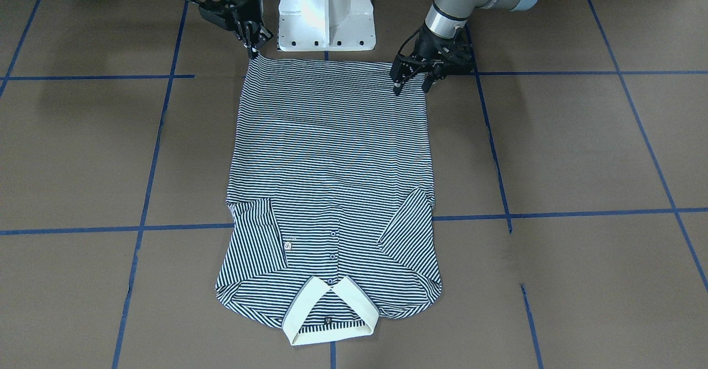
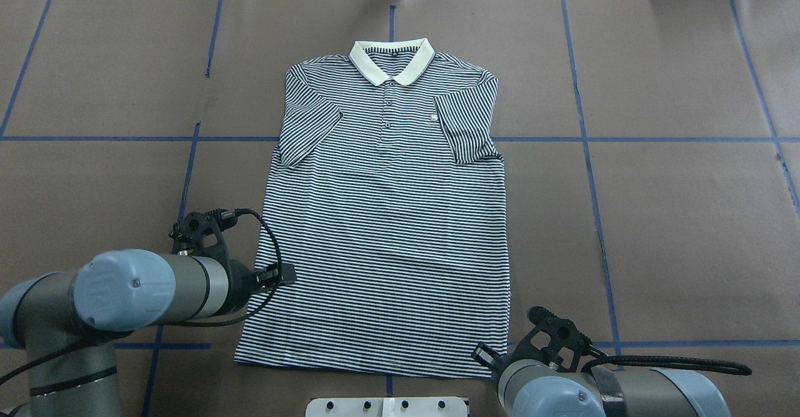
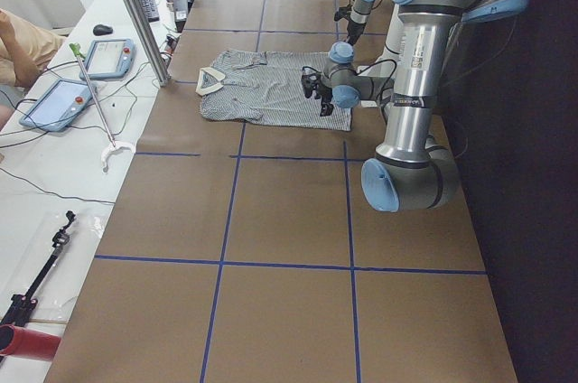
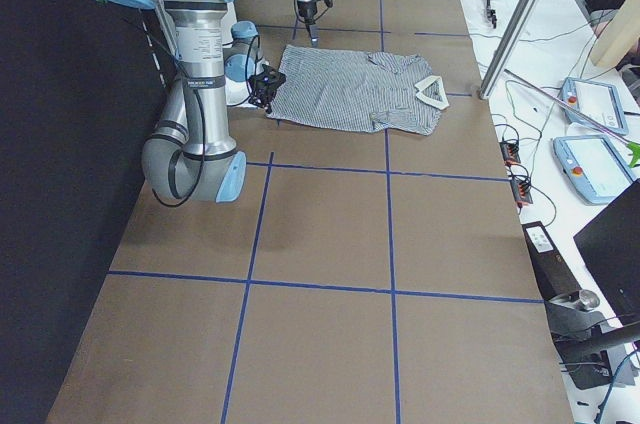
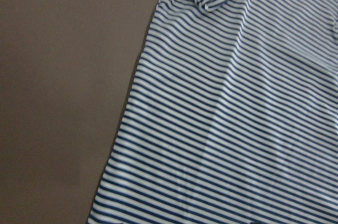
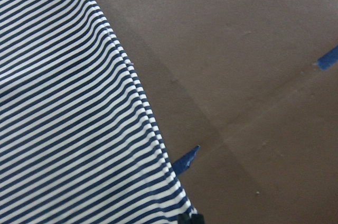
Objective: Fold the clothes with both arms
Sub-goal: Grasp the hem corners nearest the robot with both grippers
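The navy-and-white striped polo shirt lies flat on the brown table, face up, with its cream collar at the far side and both sleeves folded inward. My right gripper is down at one hem corner, its fingers drawn together on the cloth there; the right wrist view shows that shirt corner running to a dark fingertip. My left gripper stands open at the other hem corner, one finger over the cloth and one outside the side edge. Only striped fabric and bare table show in the left wrist view.
The white pedestal base stands just behind the hem. Blue tape lines cross the brown surface. Beyond the collar runs a white bench with tablets, cables and a metal post; a person's arm shows there.
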Controlling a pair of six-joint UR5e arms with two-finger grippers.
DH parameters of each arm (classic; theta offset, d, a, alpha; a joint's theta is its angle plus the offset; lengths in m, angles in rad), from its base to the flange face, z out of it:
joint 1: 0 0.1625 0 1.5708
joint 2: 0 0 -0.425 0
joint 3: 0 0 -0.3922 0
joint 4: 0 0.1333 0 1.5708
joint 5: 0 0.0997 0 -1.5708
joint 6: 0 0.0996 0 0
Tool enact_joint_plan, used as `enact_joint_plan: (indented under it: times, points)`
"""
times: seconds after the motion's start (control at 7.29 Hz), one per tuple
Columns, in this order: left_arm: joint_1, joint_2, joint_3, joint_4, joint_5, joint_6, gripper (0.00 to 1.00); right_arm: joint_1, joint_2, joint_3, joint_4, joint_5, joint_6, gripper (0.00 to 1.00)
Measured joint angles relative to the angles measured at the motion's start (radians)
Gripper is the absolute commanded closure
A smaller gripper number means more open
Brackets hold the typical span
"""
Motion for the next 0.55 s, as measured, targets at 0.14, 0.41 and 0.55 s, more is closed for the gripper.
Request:
enact_joint_plan:
  times: [0.14, 0.41, 0.55]
  points:
    - [0.04, 0.026, -0.014, 0.045, 0.015, -0.018, 0.17, -0.001, -0.003, 0.0, 0.0, 0.0, 0.0, 1.0]
    - [0.097, 0.066, -0.023, 0.072, 0.024, -0.05, 0.21, -0.002, -0.007, 0.001, 0.0, 0.001, -0.001, 1.0]
    - [0.118, 0.071, -0.023, 0.074, 0.024, -0.065, 0.25, -0.003, -0.007, 0.001, 0.0, 0.002, -0.001, 1.0]
